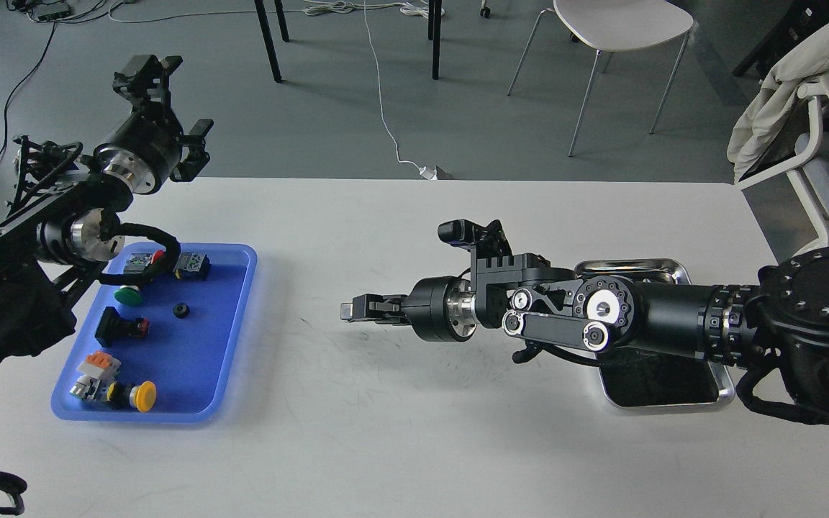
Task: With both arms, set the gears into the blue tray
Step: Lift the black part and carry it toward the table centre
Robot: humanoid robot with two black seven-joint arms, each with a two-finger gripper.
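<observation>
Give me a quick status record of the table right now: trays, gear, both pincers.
blue tray: left side of the white table, holds push-button switches and one gear
gear: lying loose near the tray's middle, touching nothing
silver tray: right side, mostly hidden under the right arm; contents cannot be told
left pincer: raised beyond the table's far left corner, fingers apart, nothing held
right pincer: stretched toward table centre, low over bare surface; fingers look closed together, any gear between them too small to tell
</observation>
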